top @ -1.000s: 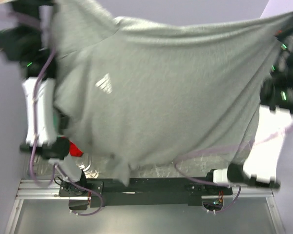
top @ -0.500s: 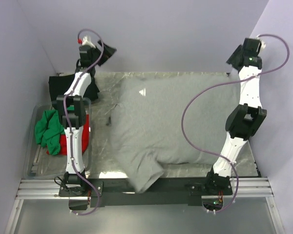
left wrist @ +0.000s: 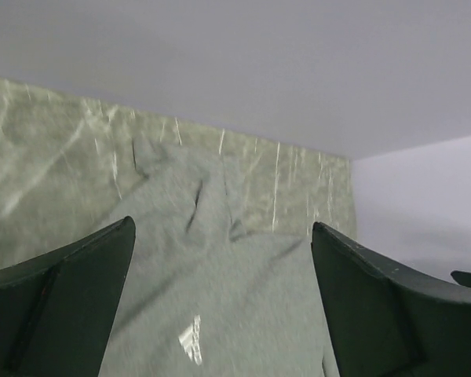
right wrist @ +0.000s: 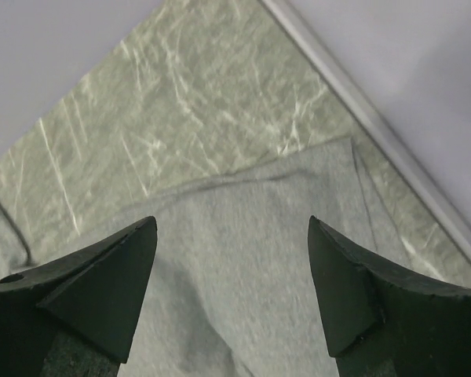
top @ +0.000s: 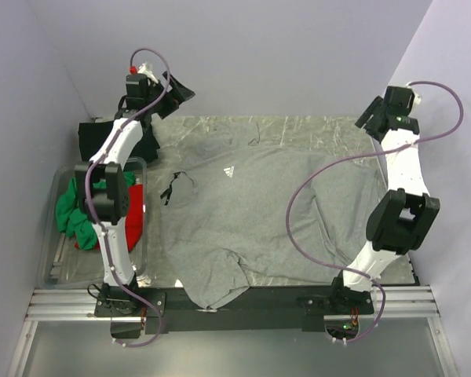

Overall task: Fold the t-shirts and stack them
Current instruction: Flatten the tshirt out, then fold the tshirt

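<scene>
Grey t-shirt lies spread chest-up across the table, white logo showing, one sleeve reaching the near edge. Left gripper hangs over the far-left corner, jaws wide apart and empty. Right gripper, far right, also gapes with nothing in it. Black t-shirt sits far left, and green t-shirt and red t-shirt lie in the clear bin.

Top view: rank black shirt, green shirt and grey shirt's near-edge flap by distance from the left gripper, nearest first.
From the left gripper:
1. black shirt, back left corner.
2. green shirt, far left, mid-depth.
3. grey shirt's near-edge flap, front centre.
</scene>
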Tool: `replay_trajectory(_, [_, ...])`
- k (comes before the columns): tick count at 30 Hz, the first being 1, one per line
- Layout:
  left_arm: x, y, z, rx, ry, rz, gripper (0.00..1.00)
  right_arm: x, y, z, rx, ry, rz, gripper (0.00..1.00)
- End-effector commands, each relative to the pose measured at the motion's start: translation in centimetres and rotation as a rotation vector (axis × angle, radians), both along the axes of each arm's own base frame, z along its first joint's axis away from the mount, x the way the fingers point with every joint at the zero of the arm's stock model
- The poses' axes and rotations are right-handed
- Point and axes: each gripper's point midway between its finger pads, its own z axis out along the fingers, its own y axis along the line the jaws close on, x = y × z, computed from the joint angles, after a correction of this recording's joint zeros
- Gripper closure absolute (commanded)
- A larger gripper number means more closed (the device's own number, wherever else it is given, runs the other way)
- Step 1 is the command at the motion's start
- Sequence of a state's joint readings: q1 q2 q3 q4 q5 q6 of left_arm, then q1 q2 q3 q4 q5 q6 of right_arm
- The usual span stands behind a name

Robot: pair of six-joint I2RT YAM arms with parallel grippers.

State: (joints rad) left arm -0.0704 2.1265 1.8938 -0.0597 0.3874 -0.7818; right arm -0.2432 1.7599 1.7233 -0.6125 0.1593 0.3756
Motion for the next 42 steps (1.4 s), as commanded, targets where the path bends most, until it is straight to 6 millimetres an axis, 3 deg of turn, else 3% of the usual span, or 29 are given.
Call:
replay_trajectory(1, [-4.6, -1.5, -0.4, 0.113, 0.102, -0.037, 0.0, -0.7, 2.4, 1.0, 0.014, -0.064, 0.042, 0.16])
replay_trajectory(3, [-6.6, -2.7, -2.3, 0.172, 0.164, -0.064, 0.01, -1.5, 3.4, 0.6, 0.018, -0.052, 0.057, 0.16])
replay_trajectory(4, [-7.7, -3.1, -3.8, 0.195, 0.217, -0.073, 0.01, -2.2, 3.8, -0.7, 0.026, -0.023, 0.06, 0.17])
replay_trajectory(5, [-8.8, -3.3, -5.2, 0.199, 0.264, -0.084, 0.01, -2.8, 4.2, -0.8, 0.031, -0.022, 0.061, 0.17])
replay_trajectory(8, [-11.0, -4.0, -7.6, 0.169, 0.354, -0.115, 0.01, -4.4, 5.1, -3.2, 0.069, 0.021, 0.064, 0.17])
replay_trajectory(11, [-13.7, -4.2, -12.4, 0.148, 0.503, -0.146, 0.03, -6.0, 5.8, -4.8, 0.098, 0.045, 0.067, 0.18])
replay_trajectory(16, [-15.3, -3.9, -16.7, 0.181, 0.628, -0.163, 0.05, -7.7, 6.8, -8.3, 0.145, 0.129, 0.089, 0.19])
replay_trajectory(23, [-14.4, -3.3, -21.2, 0.244, 0.728, -0.16, 0.05, -8.3, 8.1, -13.9, 0.232, 0.295, 0.121, 0.24])
replay_trajectory(29, [-12.7, -2.2, -23.1, 0.291, 0.752, -0.116, 0.04, -7.8, 8.7, -17.6, 0.295, 0.4, 0.126, 0.26])
replay_trajectory(34, [-10.5, -0.9, -24.1, 0.292, 0.74, -0.068, 0.04, -6.5, 8.4, -19.2, 0.3, 0.45, 0.12, 0.27])
replay_trajectory(39, [-7.0, -1.7, -23.8, 0.268, 0.648, -0.084, 0.04, -5.7, 7.7, -21.1, 0.295, 0.53, 0.097, 0.27])
replay_trajectory(42, [-5.0, -1.7, -24.0, 0.268, 0.63, -0.071, 0.04, -3.9, 7.0, -21.1, 0.278, 0.541, 0.083, 0.27])
